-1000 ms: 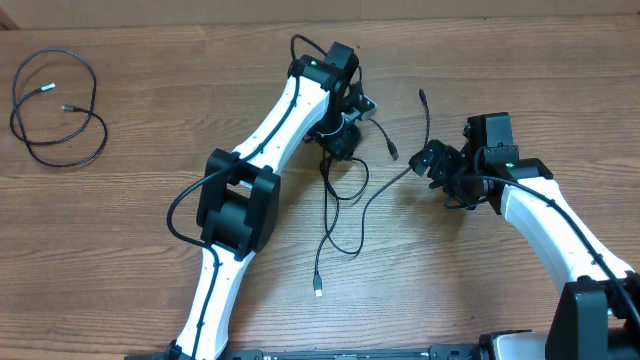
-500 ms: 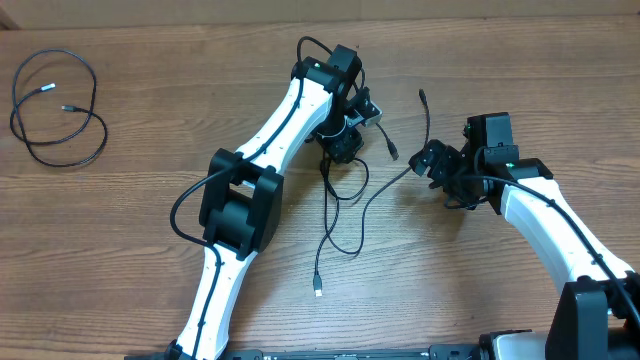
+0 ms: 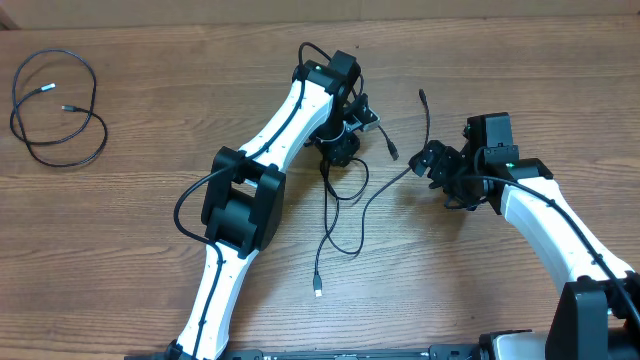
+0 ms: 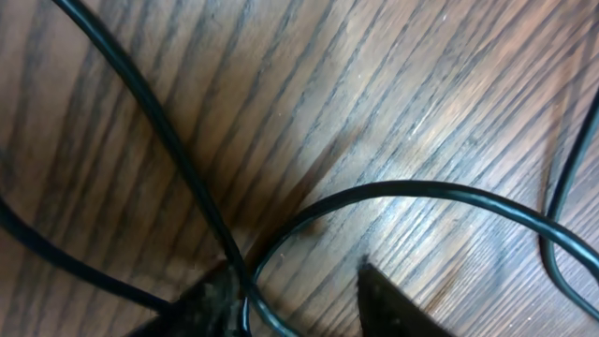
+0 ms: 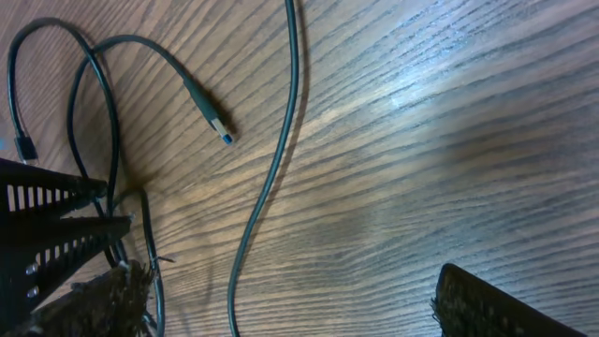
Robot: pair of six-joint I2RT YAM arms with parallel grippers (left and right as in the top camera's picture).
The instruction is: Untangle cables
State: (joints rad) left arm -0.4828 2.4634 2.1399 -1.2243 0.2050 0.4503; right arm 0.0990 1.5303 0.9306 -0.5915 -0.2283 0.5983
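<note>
Two thin black cables lie tangled [image 3: 340, 195] at the table's middle. One cable end with a plug [image 3: 318, 288] trails toward the front, another plug [image 3: 392, 153] lies between the arms, and a third end [image 3: 422, 95] points to the back. My left gripper [image 3: 341, 150] is low over the tangle's top. In the left wrist view it [image 4: 299, 304] is open, with crossing cable strands [image 4: 234, 253] beside its left finger. My right gripper [image 3: 433, 160] is open at the tangle's right. In the right wrist view [image 5: 290, 309] a cable [image 5: 267, 187] runs between its fingers. A third cable [image 3: 55, 110] lies coiled at far left.
The wooden table [image 3: 150, 60] runs under everything. The left arm's big black joint [image 3: 240, 198] hangs over the table left of the tangle. The right arm's white link [image 3: 555, 235] crosses the right side.
My left gripper has shifted slightly over the top of the tangle. The cables and the right arm look unmoved.
</note>
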